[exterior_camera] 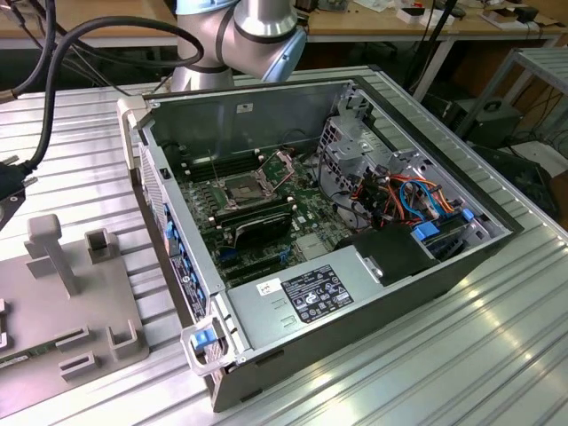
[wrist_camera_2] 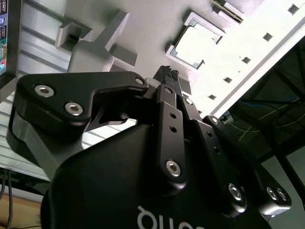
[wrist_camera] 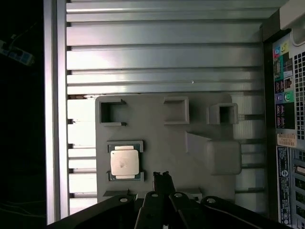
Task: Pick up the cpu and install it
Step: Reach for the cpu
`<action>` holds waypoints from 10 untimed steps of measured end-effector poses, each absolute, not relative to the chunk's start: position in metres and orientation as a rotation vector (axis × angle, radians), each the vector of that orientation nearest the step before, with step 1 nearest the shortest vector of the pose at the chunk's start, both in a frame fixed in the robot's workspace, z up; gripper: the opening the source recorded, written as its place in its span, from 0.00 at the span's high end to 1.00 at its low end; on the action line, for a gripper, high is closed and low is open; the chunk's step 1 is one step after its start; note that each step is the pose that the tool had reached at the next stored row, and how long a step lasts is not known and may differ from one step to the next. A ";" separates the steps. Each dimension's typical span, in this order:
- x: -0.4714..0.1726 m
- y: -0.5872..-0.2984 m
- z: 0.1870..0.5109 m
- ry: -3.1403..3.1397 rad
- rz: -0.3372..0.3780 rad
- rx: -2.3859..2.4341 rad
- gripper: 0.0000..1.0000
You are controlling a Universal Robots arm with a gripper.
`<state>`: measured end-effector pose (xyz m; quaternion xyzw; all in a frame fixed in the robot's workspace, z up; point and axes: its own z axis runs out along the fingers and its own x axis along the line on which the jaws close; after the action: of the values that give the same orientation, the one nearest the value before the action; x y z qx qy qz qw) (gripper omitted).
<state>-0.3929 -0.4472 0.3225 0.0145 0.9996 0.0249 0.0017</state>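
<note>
A: Exterior view, light ok?
B: Even, diffuse, from overhead. Worktop (exterior_camera: 426,355) ribs carry a soft sheen, esp. toward the exterior view's right. Inside the pc case (exterior_camera: 248,115) it's dimmer; walls shade the board.
A: Second wrist view?
B: Harsh. The cpu (wrist_camera_2: 194,44) and the pale strip beside it blow out to white, no detail. End effector (wrist_camera_2: 167,74) is near-black w/ small highlights on the screws.
A: First wrist view?
B: High contrast. Bright glare bands on the worktop slats, almost black beyond the worktop edge. The cpu face looks washed-out; gray holder plate (wrist_camera: 162,143) is flat-lit, short shadows in its pockets.
</note>
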 end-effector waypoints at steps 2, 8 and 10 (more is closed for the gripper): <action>-0.394 -0.447 0.321 3.137 0.078 0.046 0.89; -0.394 -0.447 0.320 3.137 0.078 0.046 0.89; -0.395 -0.447 0.319 3.136 0.078 0.046 0.89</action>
<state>-0.3953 -0.4471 0.3194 0.0147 0.9996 0.0249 0.0019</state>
